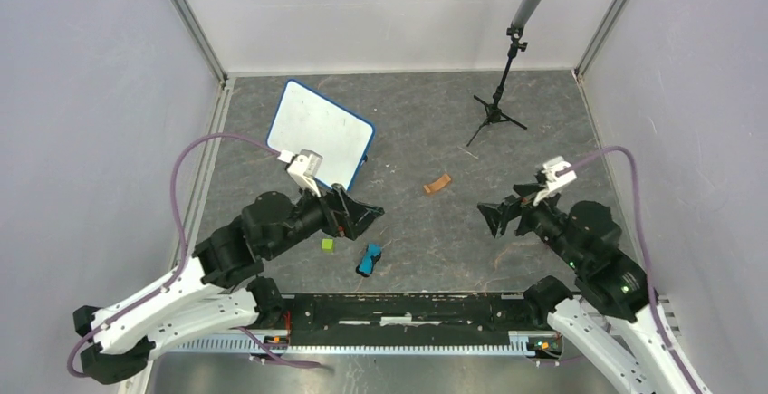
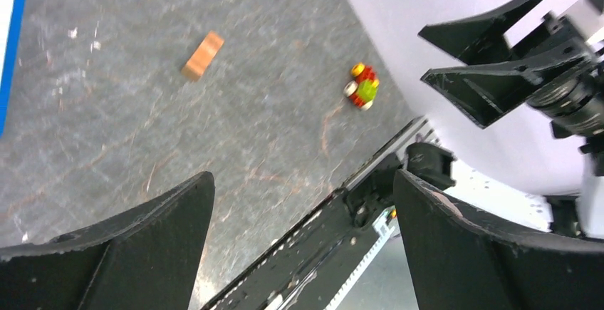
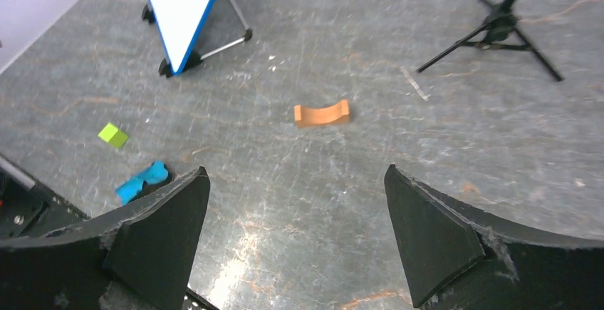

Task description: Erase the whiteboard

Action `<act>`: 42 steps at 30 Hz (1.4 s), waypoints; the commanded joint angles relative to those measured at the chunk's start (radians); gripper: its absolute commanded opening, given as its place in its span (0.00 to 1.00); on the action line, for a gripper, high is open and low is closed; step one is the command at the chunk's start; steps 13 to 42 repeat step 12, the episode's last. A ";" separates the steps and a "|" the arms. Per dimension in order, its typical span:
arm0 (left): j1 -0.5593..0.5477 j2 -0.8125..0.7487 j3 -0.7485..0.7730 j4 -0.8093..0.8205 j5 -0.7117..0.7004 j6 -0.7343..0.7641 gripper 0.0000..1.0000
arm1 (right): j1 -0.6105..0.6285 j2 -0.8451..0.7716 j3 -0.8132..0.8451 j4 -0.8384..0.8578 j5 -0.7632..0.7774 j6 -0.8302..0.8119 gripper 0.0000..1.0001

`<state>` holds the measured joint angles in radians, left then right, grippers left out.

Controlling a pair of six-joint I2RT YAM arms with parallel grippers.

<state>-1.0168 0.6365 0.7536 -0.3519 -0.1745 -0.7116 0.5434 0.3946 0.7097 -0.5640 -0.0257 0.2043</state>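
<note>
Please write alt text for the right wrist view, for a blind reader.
A blue-framed whiteboard stands top left on a grey table, framed by the open right gripper. An orange curved block lies centre, a green cube and blue object lower left, a tripod top right.

Top camera high, near edge, looking down on table (image 1: pixel 435 113). Wrist cameras low, close; all catch orange block (image 1: pixel 437 183), right wrist also whiteboard (image 3: pixel 181 7).

The whiteboard (image 1: pixel 319 133) stands tilted just beyond the left tool (image 1: pixel 367 216).
</note>
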 commanded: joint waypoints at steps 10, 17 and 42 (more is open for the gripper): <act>-0.004 -0.161 0.227 -0.102 -0.174 0.163 1.00 | 0.003 -0.110 0.198 -0.180 0.224 -0.036 0.98; -0.004 -0.184 0.225 -0.079 -0.187 0.179 1.00 | 0.003 -0.107 0.207 -0.183 0.242 -0.026 0.98; -0.004 -0.184 0.225 -0.079 -0.187 0.179 1.00 | 0.003 -0.107 0.207 -0.183 0.242 -0.026 0.98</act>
